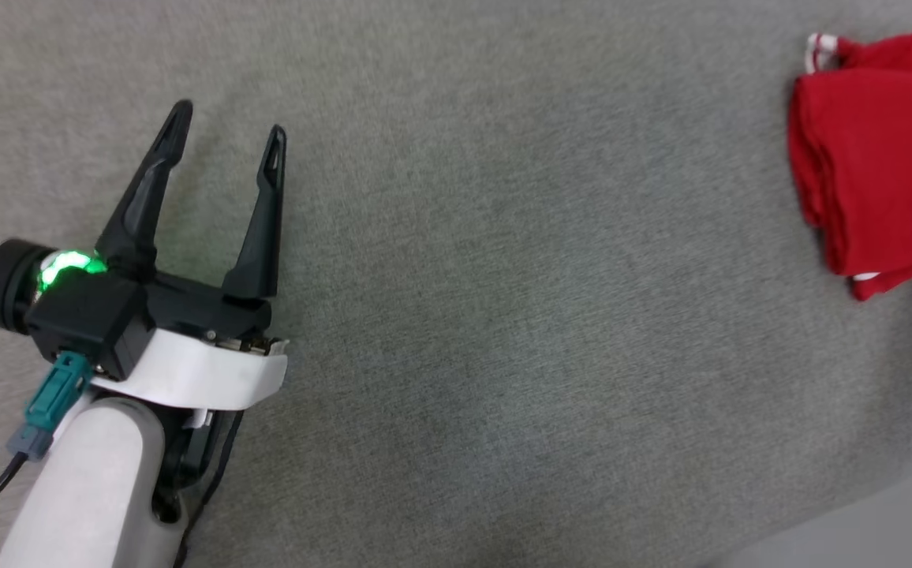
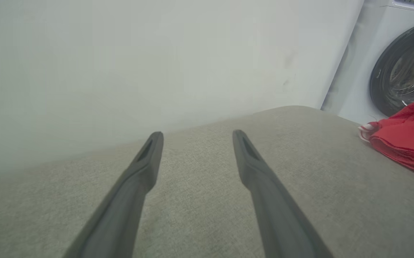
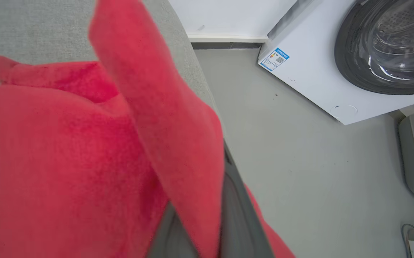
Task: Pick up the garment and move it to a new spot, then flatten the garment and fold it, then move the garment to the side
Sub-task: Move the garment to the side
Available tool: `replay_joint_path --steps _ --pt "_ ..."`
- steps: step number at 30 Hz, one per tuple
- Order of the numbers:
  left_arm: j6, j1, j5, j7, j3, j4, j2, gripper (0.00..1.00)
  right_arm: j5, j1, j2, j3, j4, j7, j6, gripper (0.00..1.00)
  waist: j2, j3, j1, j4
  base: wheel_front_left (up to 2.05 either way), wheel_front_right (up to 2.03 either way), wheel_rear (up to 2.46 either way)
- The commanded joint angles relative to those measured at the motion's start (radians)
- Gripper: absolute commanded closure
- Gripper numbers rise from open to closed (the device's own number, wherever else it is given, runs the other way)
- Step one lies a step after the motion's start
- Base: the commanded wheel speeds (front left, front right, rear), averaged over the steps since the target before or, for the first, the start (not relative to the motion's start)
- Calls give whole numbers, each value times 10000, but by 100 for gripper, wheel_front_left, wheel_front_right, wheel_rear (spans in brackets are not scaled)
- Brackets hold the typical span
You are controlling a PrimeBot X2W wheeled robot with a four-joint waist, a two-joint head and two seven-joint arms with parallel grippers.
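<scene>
- Red cloth lies close before the right wrist camera. It is the garment (image 3: 67,161), and a flap of it runs down between the two dark fingers of the right gripper (image 3: 203,222), which is clamped tight on that flap.
- That pinch looks like the way to drag or carry the bundle, so I judge the step in hand to be the last one: moving it to the side.
- The garment sits at the right edge of the grey padded surface (image 1: 464,315), toward its far end. It is folded into several stacked layers with neat edges.
- A bit of striped white trim peeks out at the far end and a sliver of white at the near one. No letters or number show.
- The left gripper (image 1: 229,122) hovers over the bare far-left part of the surface, well apart from the garment, with jaws spread wide and holding nothing — kept clear, it seems, since one hand is enough.
- Beyond the right edge are a pale floor (image 3: 282,161) and a white washing machine (image 3: 311,82).
</scene>
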Motion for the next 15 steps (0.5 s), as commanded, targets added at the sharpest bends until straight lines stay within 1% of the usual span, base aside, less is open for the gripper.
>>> replay_joint_path --steps 1,2,3,9,12,15 --pt "-53 -283 70 69 -25 -148 88 0 -147 -367 190 -269 164 -327 -15 81 -1 898 -2 -14 0 0 0" --pt "-67 -360 96 77 -54 -202 106 0 -294 -480 290 -387 311 -539 -15 56 -1 1009 -2 22 0 0 0" --pt "-90 -415 96 128 -81 -246 123 0 -472 -557 344 -541 463 -694 -15 0 -1 1129 -2 61 0 0 0" --pt "-92 -506 73 110 -117 -159 159 0 -1567 -987 694 -1458 1012 -1970 -15 0 -1 1389 -2 183 0 0 0" --pt "-54 -332 -7 0 -116 10 128 0 -2086 -1020 865 -1993 1139 -2397 -15 0 -1 1210 -2 204 0 0 0" --pt "-20 -177 -82 -151 -125 218 63 0 -2332 -824 984 -2211 1114 -2697 -15 0 -1 841 -2 224 0 0 0"
